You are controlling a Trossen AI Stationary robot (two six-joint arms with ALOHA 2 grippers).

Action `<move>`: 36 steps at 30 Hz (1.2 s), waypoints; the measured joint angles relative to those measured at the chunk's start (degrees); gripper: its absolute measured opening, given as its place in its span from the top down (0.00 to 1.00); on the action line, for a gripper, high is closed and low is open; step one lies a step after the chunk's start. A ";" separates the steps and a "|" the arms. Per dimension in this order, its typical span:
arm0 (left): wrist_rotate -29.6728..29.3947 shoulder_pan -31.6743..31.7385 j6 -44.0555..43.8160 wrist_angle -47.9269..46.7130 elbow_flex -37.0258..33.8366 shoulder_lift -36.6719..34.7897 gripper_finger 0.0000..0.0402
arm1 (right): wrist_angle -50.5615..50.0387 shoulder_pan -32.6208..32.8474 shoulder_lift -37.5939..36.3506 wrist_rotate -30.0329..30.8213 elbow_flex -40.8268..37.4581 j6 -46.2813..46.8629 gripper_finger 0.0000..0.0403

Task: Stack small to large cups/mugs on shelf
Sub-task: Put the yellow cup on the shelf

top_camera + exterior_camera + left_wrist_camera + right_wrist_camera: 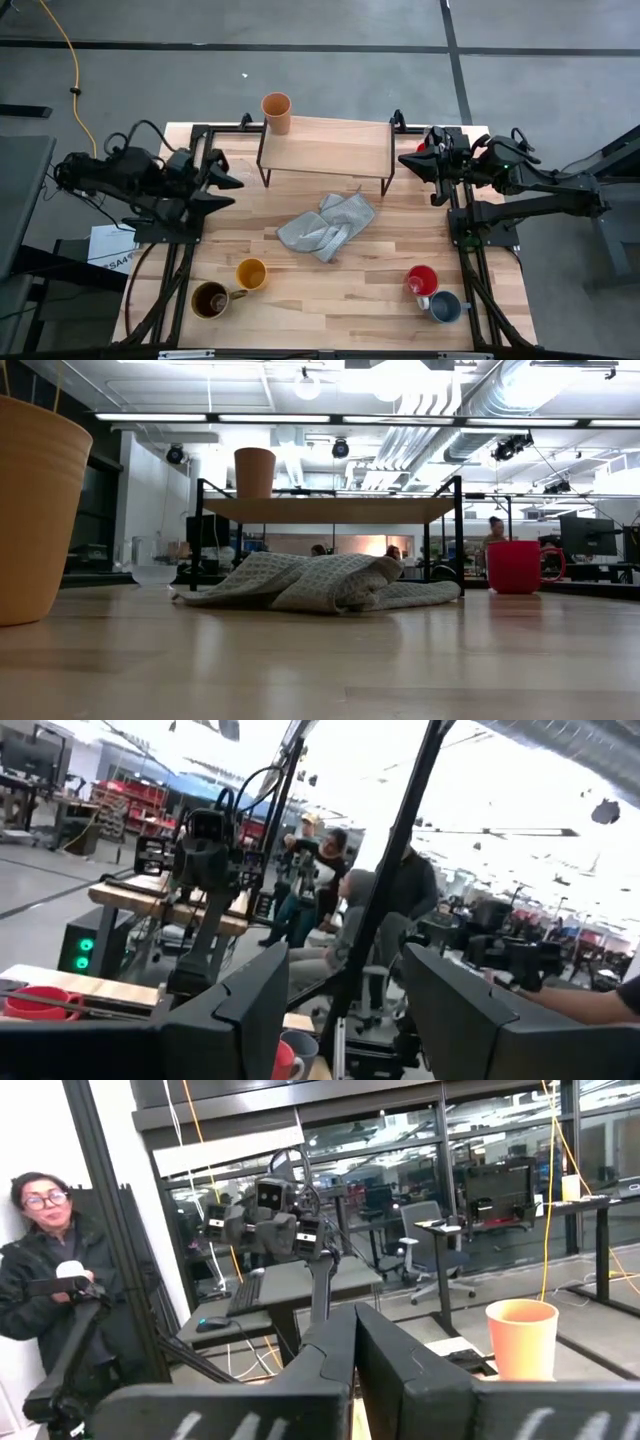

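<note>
Overhead, only a scrap of writing shows: a white sheet point(112, 250) at the left edge under the frame bears dark characters that look like "SSA4", cut off. A light-wood shelf point(330, 150) on thin black legs stands at the upper middle of the pale plank bench point(340, 295), and a smooth, tapered peach-orange tumbler point(276, 112) sits upright on the shelf's upper left corner. Below the shelf a crumpled grey waffle-weave cloth point(327, 228) lies in the middle. At the lower left a yellow mug point(251, 274) stands just beside a glossy brown mug point(209, 299); at the lower right a red mug point(421, 280) touches a grey-blue mug point(445, 306). The left gripper point(235, 190) hangs at the left edge, its dark fingers parted and empty. The right gripper point(403, 158) waits at the upper right beside the shelf's end, fingers clenched on nothing.
</note>
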 joint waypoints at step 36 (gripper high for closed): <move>1.58 -0.01 -8.86 -15.78 4.80 13.91 0.54 | -2.14 0.01 -0.02 -2.12 0.00 -0.04 1.00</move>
